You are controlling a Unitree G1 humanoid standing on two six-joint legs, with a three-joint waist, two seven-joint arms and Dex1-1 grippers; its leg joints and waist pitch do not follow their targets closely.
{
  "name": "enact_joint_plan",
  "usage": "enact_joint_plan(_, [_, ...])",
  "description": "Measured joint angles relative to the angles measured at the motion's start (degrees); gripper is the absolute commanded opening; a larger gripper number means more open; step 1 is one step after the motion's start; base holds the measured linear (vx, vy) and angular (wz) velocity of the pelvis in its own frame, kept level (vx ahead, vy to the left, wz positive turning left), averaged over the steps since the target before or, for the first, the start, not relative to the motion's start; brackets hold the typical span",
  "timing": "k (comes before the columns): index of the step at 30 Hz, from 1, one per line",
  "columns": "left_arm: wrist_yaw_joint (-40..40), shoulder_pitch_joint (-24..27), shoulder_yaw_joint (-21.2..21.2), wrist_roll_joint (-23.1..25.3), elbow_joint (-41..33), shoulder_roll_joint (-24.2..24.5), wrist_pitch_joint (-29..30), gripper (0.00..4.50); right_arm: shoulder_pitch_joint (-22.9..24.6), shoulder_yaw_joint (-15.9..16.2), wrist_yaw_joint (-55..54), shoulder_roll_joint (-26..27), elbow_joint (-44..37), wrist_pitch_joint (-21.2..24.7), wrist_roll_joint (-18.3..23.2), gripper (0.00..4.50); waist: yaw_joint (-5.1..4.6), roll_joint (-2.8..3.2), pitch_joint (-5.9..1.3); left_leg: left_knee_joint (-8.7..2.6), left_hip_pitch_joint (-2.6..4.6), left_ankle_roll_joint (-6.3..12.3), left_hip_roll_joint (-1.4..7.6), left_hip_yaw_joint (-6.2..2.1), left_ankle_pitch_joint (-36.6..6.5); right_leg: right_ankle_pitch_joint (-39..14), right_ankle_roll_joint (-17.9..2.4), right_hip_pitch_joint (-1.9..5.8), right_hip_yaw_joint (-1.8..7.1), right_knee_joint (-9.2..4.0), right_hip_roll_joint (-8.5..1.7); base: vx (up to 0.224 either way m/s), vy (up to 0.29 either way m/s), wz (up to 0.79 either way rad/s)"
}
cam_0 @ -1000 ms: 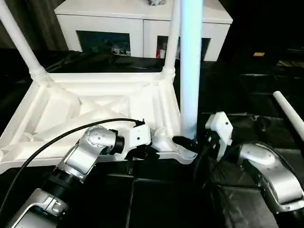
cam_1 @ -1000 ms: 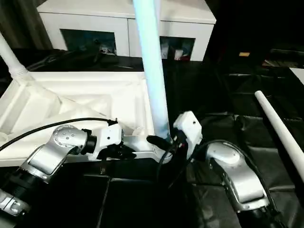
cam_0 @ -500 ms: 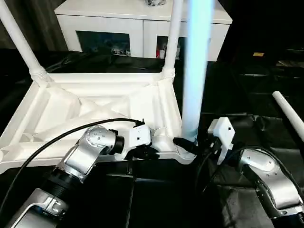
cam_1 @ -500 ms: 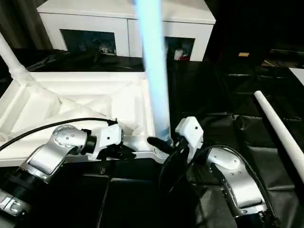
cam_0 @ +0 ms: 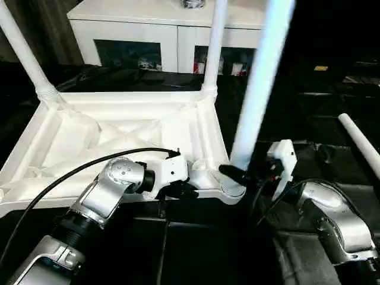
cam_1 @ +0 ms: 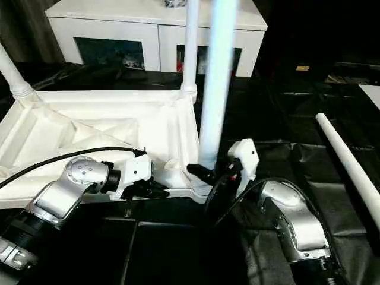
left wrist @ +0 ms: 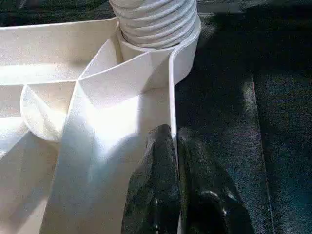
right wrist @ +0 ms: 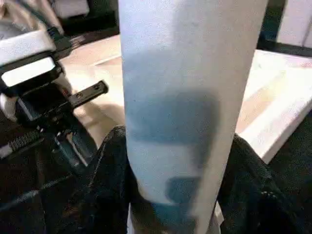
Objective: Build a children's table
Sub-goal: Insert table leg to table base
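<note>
- One white plastic rectangular tabletop [cam_0: 113, 133] lies upside down, ribbed underside up, on black sheeting [cam_0: 309, 119], in front of both end effectors.
- Behind it stands a white cabinet with dark glass doors [cam_0: 172, 35].
- Two white tapered tube legs [cam_0: 212, 44] rise from its far corner sockets; the other far leg [cam_0: 24, 53] stands on the left.
- A third white tube leg [cam_0: 258, 89] leans rightward, its foot at the near right corner socket [cam_0: 228, 189]; the right end effector [cam_0: 246, 176] clasps it half-open, black fingers [right wrist: 105, 195] on both sides.
- A fourth leg [cam_0: 359, 142] lies loose on the sheeting, right of the tabletop.
- The left end effector [left wrist: 175, 151] is pinched narrow on the tabletop's raised near rim [left wrist: 171, 97], just beside that socket.
</note>
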Motion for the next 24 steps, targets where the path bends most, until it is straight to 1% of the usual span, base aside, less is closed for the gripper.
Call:
enact_joint_plan(4, [0.0, 0.0, 0.0, 0.0, 0.0, 0.0, 0.0, 0.00, 0.4, -0.8, 0.0, 0.4, 0.6, 0.1, 0.8, 1.86, -0.01, 0.00, 0.00, 0.00, 0.00, 0.00, -0.01, 0.00, 0.0, 0.0, 0.0, 0.01, 0.00, 0.00, -0.02, 0.000, 0.000, 0.00])
enact_joint_plan(7, [0.0, 0.0, 0.0, 0.0, 0.1, 0.0, 0.0, 0.00, 1.5, -1.5, -0.3, 0.9, 0.6, -0.5, 1.0, 1.86, 0.19, 0.00, 0.00, 0.00, -0.01, 0.00, 0.00, 0.00, 0.0, 0.0, 0.0, 0.02, 0.00, -0.02, -0.02, 0.000, 0.000, 0.00])
enact_joint_plan(11, [0.0, 0.0, 0.0, 0.0, 0.1, 0.0, 0.0, 0.00, 3.0, -2.0, -0.6, 1.4, 0.5, -1.9, 1.5, 1.86, 0.30, 0.00, 0.00, -0.01, -0.02, 0.00, -0.01, 0.01, 0.0, 0.0, 0.0, 0.03, 0.00, -0.06, -0.02, 0.000, 0.000, 0.00])
enact_joint_plan(13, [0.1, 0.0, 0.0, 0.0, 0.1, -0.1, 0.0, 0.00, 4.3, -2.8, -1.4, 2.7, 0.0, -3.1, 1.6, 1.86, 0.40, 0.00, 0.00, -0.02, -0.01, 0.00, 0.00, 0.00, 0.0, 0.0, 0.0, 0.03, -0.01, -0.06, -0.02, 0.000, 0.000, 0.00])
enact_joint_plan(16, [0.1, 0.0, 0.0, 0.0, 0.2, -0.1, 0.0, 0.00, 5.6, -3.1, -2.6, 3.6, -0.5, -4.6, 2.0, 1.86, 0.37, 0.01, 0.00, -0.02, -0.01, -0.01, -0.01, 0.00, 0.0, 0.0, 0.0, 0.03, 0.00, -0.08, -0.02, 0.000, 0.000, 0.00])
enact_joint_plan(18, [0.1, 0.0, 0.0, 0.0, 0.2, -0.2, 0.0, 0.00, 6.4, -2.8, -3.0, 3.7, -0.7, -5.6, 1.7, 1.86, 0.38, 0.01, 0.00, -0.02, -0.02, -0.01, -0.01, 0.00, 0.0, 0.0, 0.0, 0.03, 0.00, -0.09, -0.02, 0.000, 0.000, 0.00])
enact_joint_plan(20, [0.0, 0.0, 0.0, 0.0, 0.2, -0.2, 0.0, 0.00, 6.9, -2.3, -3.4, 3.6, -1.4, -6.6, 0.4, 1.86, 0.40, 0.01, 0.00, -0.04, -0.02, -0.01, -0.01, 0.00, 0.0, 0.0, 0.0, 0.03, -0.01, -0.12, -0.02, 0.000, 0.000, 0.00])
enact_joint_plan(23, [0.0, 0.0, 0.0, 0.0, 0.2, -0.2, 0.0, 0.00, 7.0, -1.1, -3.6, 2.8, -2.0, -7.4, -0.6, 1.86, 0.37, 0.03, -0.01, -0.09, -0.02, -0.01, -0.01, 0.00, 0.0, 0.0, 0.0, 0.05, -0.01, -0.20, -0.02, 0.000, 0.000, 0.00])
enact_joint_plan(24, [-0.2, 0.0, 0.0, 0.0, 0.2, -0.2, 0.0, 0.00, 7.0, -0.4, -3.6, 2.1, -2.5, -7.8, -1.6, 1.86, 0.33, 0.05, -0.02, -0.11, -0.02, -0.01, -0.01, 0.00, 0.0, 0.0, 0.0, 0.07, -0.01, -0.24, -0.02, 0.000, 0.000, 0.00])
